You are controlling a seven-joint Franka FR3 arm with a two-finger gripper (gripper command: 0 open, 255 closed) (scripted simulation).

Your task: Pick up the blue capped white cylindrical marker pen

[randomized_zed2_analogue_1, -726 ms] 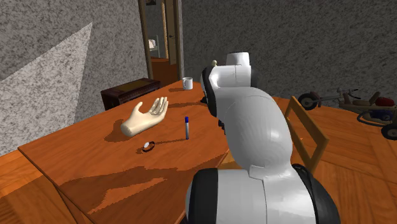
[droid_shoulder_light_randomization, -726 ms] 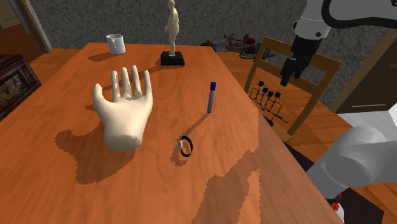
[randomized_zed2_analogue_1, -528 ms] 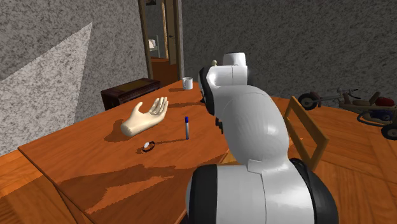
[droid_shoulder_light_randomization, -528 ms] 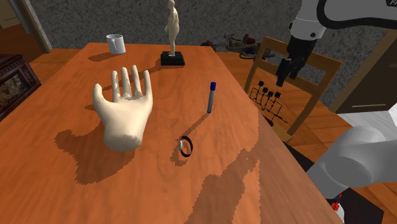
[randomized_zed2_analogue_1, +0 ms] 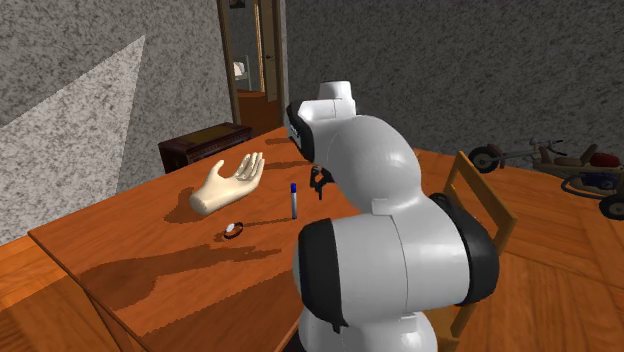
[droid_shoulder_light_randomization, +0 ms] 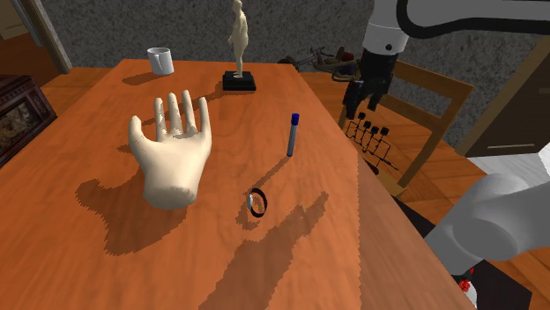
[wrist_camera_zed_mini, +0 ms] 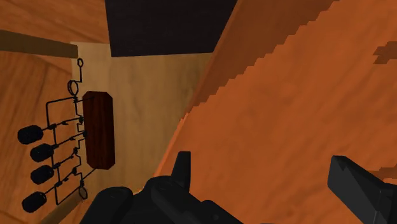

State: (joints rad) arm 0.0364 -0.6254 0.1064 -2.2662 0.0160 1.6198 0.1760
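Fingers (randomized_zed2_analogue_1: 318, 183) half behind arm (randomized_zed2_analogue_1: 365, 165); marker pen (randomized_zed2_analogue_1: 293, 203) unobstructed

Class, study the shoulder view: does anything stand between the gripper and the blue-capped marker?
Nothing visible does. The open gripper hangs above the table edge; only bare wood lies between it and the marker.

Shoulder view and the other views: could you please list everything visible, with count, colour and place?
Blue-capped pale cylindrical marker pen: one, upright, mid-table.
Cream hand model: one, lying shoulder view's left of the pen.
Small dark ring: one, nearer the camera than the pen.
White mug: one, far corner.
Beige figurine on black base: one, far edge.
Orange-brown wooden table: one, under all these.
Wooden chair: one, beside table.
Black wire rack: one, on chair seat.
Black gripper: one, open, above the table edge by the chair.
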